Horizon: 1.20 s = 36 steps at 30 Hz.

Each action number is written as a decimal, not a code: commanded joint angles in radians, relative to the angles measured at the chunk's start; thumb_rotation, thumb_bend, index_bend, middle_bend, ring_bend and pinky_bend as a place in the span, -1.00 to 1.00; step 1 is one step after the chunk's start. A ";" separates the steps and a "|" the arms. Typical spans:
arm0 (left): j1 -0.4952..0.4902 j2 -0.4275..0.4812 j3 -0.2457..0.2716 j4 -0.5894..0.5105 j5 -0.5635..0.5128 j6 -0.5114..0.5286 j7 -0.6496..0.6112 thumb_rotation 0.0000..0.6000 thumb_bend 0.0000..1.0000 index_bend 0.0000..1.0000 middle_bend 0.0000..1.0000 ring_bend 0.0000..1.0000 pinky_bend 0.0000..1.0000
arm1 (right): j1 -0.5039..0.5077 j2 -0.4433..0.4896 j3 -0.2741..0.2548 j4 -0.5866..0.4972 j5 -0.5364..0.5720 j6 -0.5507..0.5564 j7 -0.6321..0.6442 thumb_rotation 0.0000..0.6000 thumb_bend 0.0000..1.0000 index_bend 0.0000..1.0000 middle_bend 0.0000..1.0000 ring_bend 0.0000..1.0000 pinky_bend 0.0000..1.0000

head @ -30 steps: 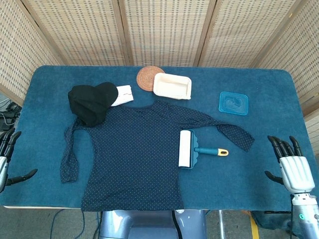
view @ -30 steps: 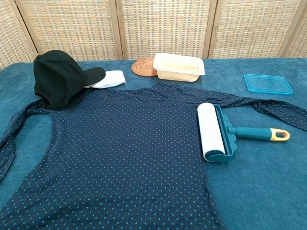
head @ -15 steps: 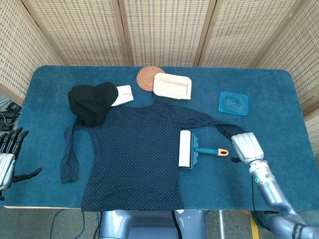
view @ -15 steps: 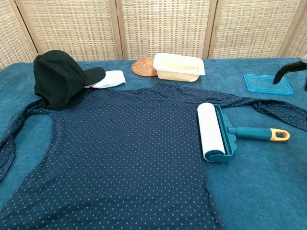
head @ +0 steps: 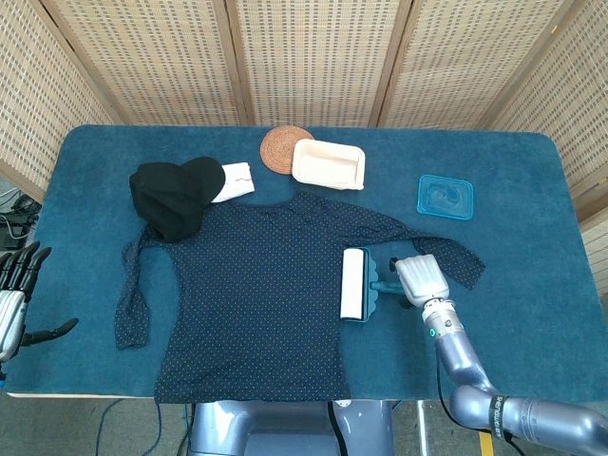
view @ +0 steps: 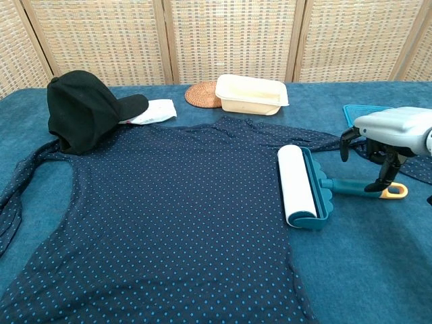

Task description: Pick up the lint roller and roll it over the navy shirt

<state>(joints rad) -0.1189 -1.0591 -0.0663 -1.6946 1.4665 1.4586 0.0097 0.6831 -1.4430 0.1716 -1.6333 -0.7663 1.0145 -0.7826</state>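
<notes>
Chest view shows the navy shirt (view: 169, 216) spread flat across the near part of the blue bench (view: 378, 270). At its right edge lies the lint roller (view: 307, 185), white drum on the fabric, teal handle pointing right. The right hand (view: 388, 138) hangs over that handle, palm down, fingers (view: 386, 172) curled downward around it with one tip at the orange end; whether they actually grip it I cannot tell. From the head view, the left hand (head: 13, 294) sits off the bench's left edge, fingers spread, holding nothing. Farther back are a black cap (view: 84, 108), a white cloth (view: 154, 111), a teal lid (head: 445, 197), a cream tray (view: 251, 93) and a woven coaster (view: 202, 94).
</notes>
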 commanded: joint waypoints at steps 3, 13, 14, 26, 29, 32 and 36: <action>-0.001 -0.001 -0.001 0.003 -0.003 -0.002 0.000 1.00 -1.00 -1.00 -1.00 -1.00 -1.00 | 0.019 -0.038 -0.018 0.041 0.018 0.009 -0.002 1.00 -0.20 -0.15 1.00 1.00 1.00; -0.002 -0.002 0.001 -0.002 -0.002 -0.002 0.006 1.00 -1.00 -1.00 -1.00 -1.00 -1.00 | 0.050 -0.098 -0.036 0.077 0.052 0.032 -0.031 1.00 -0.19 -0.16 1.00 1.00 1.00; -0.002 -0.001 0.001 -0.002 -0.003 -0.003 0.005 1.00 -1.00 -1.00 -1.00 -1.00 -1.00 | 0.052 -0.102 -0.038 0.080 0.054 0.034 -0.033 1.00 -0.19 -0.16 1.00 1.00 1.00; -0.002 0.003 0.000 0.002 -0.004 -0.003 -0.011 1.00 -1.00 -1.00 -1.00 -1.00 -1.00 | 0.075 -0.145 -0.051 0.122 0.110 0.041 -0.065 1.00 -0.13 -0.13 1.00 1.00 1.00; -0.003 0.004 -0.001 0.004 -0.007 -0.007 -0.016 1.00 -1.00 -1.00 -1.00 -1.00 -1.00 | 0.080 -0.150 -0.056 0.137 0.118 0.036 -0.068 1.00 0.03 -0.07 1.00 1.00 1.00; -0.005 0.004 -0.002 0.005 -0.009 -0.010 -0.018 1.00 -1.00 -1.00 -1.00 -1.00 -1.00 | 0.081 -0.148 -0.059 0.139 0.114 0.035 -0.065 1.00 0.31 0.09 1.00 1.00 1.00; -0.006 0.005 -0.002 0.006 -0.012 -0.014 -0.023 1.00 -1.00 -1.00 -1.00 -1.00 -1.00 | 0.081 -0.128 -0.057 0.117 0.086 0.047 -0.050 1.00 0.61 0.36 1.00 1.00 1.00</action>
<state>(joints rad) -0.1252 -1.0539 -0.0680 -1.6892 1.4546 1.4443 -0.0130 0.7640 -1.5779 0.1139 -1.5084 -0.6734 1.0580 -0.8372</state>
